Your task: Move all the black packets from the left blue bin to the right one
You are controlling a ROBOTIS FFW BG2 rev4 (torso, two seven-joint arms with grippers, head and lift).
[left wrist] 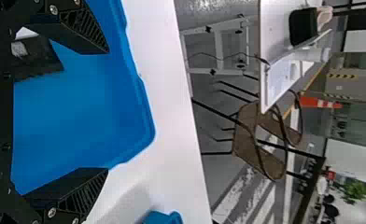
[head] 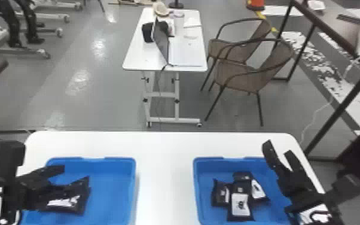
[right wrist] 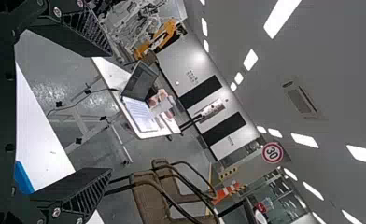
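The black packet (head: 65, 201) lies in the left bin (head: 119, 191), partly behind the left claw (left wrist: 107, 110), which is spread wide with nothing between its fingers. I'd centre it over the packet, go down flat, nip the soft body squarely and lift well above the rim. Four more packets (head: 240, 196) overlap in the right bin (head: 199, 191); the right claw (head: 279, 148), gaping and empty, is over its outer side.

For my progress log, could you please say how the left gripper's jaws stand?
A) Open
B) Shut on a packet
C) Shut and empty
A: the left gripper has its jaws wide apart, and a black packet shows inside the left blue bin.
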